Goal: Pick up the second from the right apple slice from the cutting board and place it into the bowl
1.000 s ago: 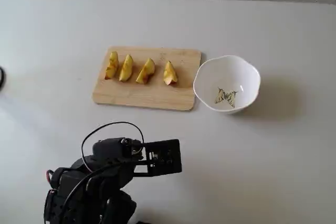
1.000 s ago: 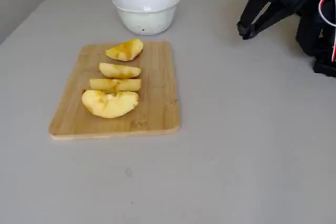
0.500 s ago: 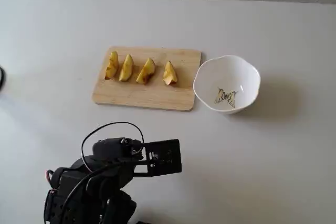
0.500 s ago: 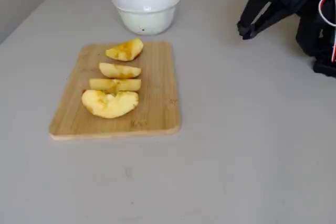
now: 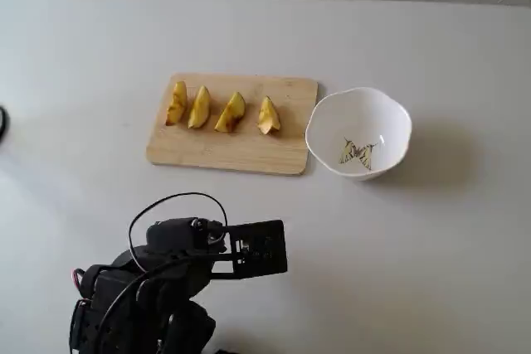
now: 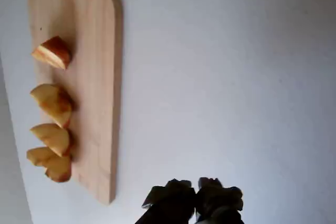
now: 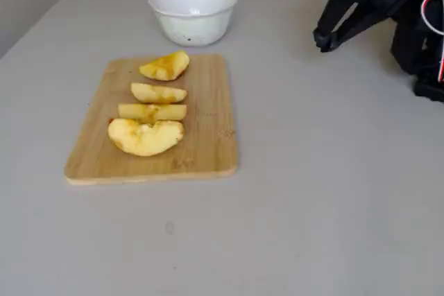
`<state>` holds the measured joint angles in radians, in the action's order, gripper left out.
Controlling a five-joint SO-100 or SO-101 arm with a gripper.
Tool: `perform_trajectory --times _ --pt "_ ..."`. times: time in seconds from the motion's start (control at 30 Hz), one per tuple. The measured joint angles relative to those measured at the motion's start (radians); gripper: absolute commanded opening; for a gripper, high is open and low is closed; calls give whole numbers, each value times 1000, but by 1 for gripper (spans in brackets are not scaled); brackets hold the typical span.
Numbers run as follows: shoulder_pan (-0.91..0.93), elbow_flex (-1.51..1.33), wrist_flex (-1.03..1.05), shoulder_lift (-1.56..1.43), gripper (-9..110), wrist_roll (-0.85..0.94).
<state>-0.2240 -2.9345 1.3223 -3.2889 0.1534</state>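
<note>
Fixed view from above: a white bowl (image 5: 358, 132) with a wavy rim stands right of centre on the pale table (image 5: 465, 230), just beside the right end of the cutting board (image 5: 224, 153). The bowl holds no fruit; only a small yellow-green drawing (image 5: 357, 152) shows on its inner bottom. No lettering or brand mark can be read on the bowl, the board or the arm.

Four apple pieces lie in a row on the upper half of the board. Counting from the right of this view: a short wedge (image 5: 267, 116) nearest the bowl, then the apple slice (image 5: 231, 112), a longish crescent, then a third wedge (image 5: 199, 107) and a fourth wedge (image 5: 176, 103) close together at the left. The slice lies flat on the board, apart from its neighbours on both sides.

The arm (image 5: 158, 288) occupies the lower left of the frame, well apart from the board.

Fixed view from the side: the bowl (image 7: 193, 13) sits at top centre, the board (image 7: 208, 136) below it, and the slice (image 7: 158, 93) is second from the bowl end. The gripper (image 7: 323, 41) hangs at upper right above bare table, fingers drawn together at the tips, holding nothing.

Wrist view: the board (image 6: 97, 82) runs down the left side with its four pieces along the left edge; the gripper (image 6: 197, 192) enters from the bottom edge, its two dark fingertips (image 6: 173, 190) nearly touching, with only a thin gap between them and nothing gripped.
</note>
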Motion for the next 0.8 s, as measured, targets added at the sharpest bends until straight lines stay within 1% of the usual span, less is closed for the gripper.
perform_trajectory --times 0.33,0.43,0.5,0.53,0.6,0.7,0.8 --pt "-17 0 -2 0 0 0" --pt "-28 -21 -34 0 0 3" --pt "-40 -74 -92 8 1 28" --pt "-29 -87 -137 17 3 58" --pt "-25 -86 -178 -2 11 189" --pt "-64 -69 -195 26 18 351" --pt "-112 84 -212 187 19 445"
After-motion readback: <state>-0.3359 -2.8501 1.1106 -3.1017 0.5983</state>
